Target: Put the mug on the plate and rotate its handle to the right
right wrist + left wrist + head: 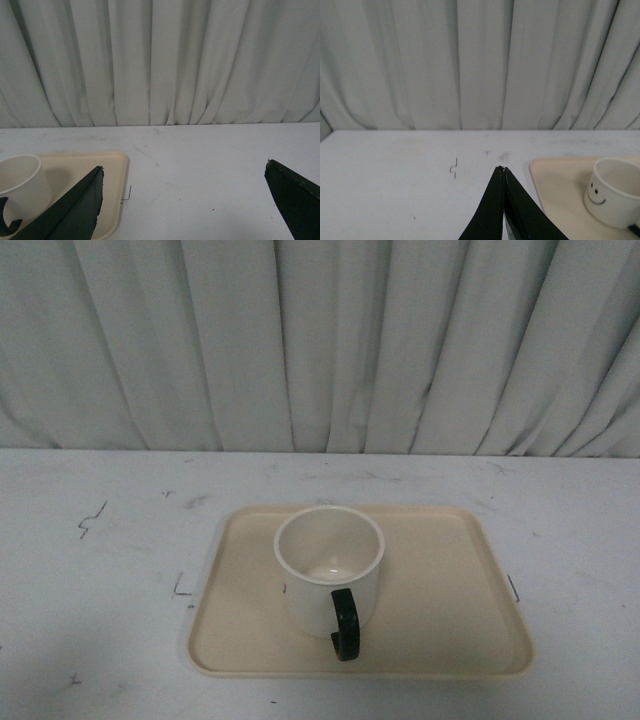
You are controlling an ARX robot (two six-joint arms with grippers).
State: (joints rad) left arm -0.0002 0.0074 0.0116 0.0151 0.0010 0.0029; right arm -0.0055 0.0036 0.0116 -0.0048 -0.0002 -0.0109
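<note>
The mug stands upright near the middle of the plate, its black handle pointing toward me. My left claw is pressed closed, tips meeting, gripping nothing, over the desk to the plate's left, apart from the mug. My right claw gapes wide and empty beyond the plate's right edge, clear of the mug.

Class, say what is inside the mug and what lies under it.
The mug looks empty, its pale floor showing. It stands on the plate; the patch beneath it is hidden.
</note>
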